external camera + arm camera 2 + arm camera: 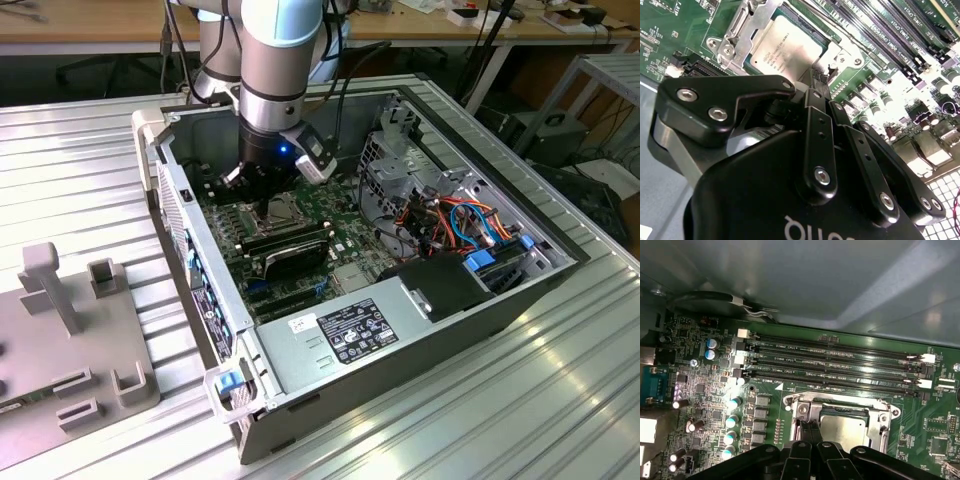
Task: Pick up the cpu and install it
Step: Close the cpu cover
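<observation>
Matt black tool [816, 82]; brushed-metal cpu [790, 50], dull sheen; ribbed metal table [560, 400].

second wrist view: cpu [790, 50] one corner behind gripper [816, 82], tip contact unclear | first wrist view: cpu part-covered by gripper links | exterior view: motherboard [345, 245] patch under gripper blocked

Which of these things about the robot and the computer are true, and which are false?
1. The chip lies in its socket on the green board. True.
2. The computer case is closed. False: it is open, its insides showing.
3. The gripper is inside the case, close by the chip. True.
4. The case lies on wood. False: the table is ribbed metal.
</observation>
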Controlling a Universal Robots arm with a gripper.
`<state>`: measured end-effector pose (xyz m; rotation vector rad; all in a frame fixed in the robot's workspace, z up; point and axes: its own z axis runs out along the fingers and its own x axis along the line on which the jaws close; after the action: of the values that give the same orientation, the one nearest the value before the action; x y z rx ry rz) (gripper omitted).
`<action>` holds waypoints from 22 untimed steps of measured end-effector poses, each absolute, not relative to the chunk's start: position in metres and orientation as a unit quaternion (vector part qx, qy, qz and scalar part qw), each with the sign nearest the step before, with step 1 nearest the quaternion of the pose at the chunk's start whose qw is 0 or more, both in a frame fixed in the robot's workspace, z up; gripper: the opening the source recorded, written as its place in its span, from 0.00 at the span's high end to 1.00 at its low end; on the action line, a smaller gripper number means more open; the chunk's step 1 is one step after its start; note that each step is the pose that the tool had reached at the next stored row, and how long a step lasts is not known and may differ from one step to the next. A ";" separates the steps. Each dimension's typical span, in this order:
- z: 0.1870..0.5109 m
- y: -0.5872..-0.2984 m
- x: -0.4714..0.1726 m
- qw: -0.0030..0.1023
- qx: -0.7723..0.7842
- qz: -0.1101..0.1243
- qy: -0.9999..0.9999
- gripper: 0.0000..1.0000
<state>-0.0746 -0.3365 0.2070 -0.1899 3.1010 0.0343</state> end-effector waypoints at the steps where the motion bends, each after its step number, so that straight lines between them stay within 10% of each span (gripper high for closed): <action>1: 0.206 -0.337 -0.075 0.017 -0.061 0.011 0.998 0.89; 22: 0.213 -0.337 -0.075 0.017 -0.061 0.011 0.998 0.89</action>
<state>-0.0749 -0.3365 0.2129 -0.1898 3.1011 0.0337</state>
